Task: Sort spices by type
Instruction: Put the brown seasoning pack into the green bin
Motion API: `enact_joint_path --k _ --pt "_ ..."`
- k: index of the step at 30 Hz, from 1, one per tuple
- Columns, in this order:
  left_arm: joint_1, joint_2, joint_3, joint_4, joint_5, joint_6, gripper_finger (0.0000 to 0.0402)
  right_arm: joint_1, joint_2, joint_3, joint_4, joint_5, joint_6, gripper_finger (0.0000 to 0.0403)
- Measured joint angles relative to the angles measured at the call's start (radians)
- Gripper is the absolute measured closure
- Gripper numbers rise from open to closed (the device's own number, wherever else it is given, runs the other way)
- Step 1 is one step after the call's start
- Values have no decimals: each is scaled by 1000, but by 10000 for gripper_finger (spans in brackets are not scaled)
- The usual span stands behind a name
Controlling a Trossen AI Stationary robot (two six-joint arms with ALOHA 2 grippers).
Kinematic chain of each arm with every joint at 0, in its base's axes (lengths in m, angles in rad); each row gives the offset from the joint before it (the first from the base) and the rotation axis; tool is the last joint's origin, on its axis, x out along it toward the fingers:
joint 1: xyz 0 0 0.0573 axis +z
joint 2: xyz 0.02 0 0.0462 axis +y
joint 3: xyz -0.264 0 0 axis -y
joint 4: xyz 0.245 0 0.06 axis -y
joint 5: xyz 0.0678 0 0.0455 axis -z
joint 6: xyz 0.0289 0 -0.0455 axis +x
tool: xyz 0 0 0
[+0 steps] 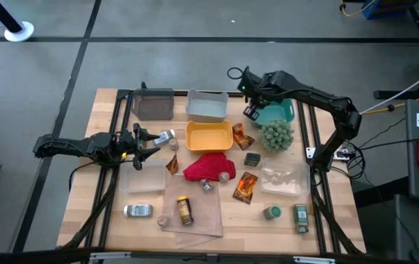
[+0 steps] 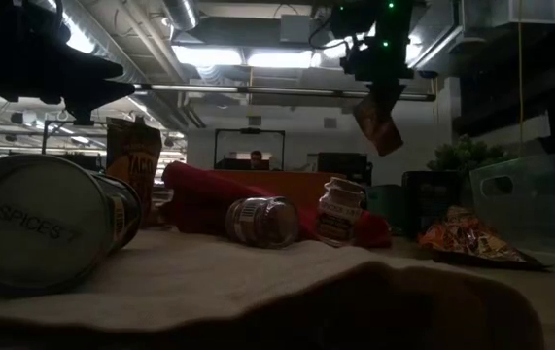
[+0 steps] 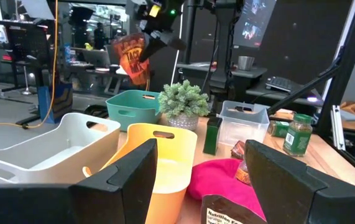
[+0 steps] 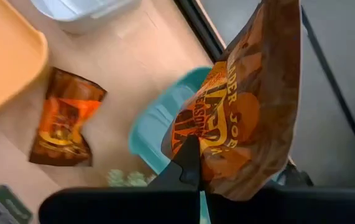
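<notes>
On a wooden surface [image 1: 114, 103] in a dim, ceiling-lit workroom, the right claw [image 4: 193, 177] is clenched on an orange-brown foil sachet [image 4: 242, 106] lettered "SEASONING MIX", hanging above the teal bin [image 1: 281, 111] near the far right edge. A tin [image 2: 49, 228] lying near the front edge reads "SPICES". The left claw [image 1: 141, 143], fingers spread and empty, waits by the left edge.

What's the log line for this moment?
right gripper: shut on foil sachet, raised above teal bin | left gripper: open, empty, waiting at table's left | sachets on table: more remain
</notes>
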Motion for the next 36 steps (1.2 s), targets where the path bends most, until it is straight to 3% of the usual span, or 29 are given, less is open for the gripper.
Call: enact_joint_path --k 5,9,15,18,22,36 --pt "0 0 0 0 0 -1 174 -12 0 -12 7 43 27 400" --pt "0 0 0 0 0 -1 174 -32 -32 -144 66 49 49 400" --pt "0 0 0 0 0 -1 174 -87 -113 -409 389 4 55 401" --pt "0 0 0 0 0 -1 174 -130 -121 -486 527 -60 53 400" --pt "0 0 0 0 0 -1 174 -171 -121 -567 650 -69 53 401" --pt "0 0 0 0 0 -1 174 -187 -121 -675 766 -84 67 377"
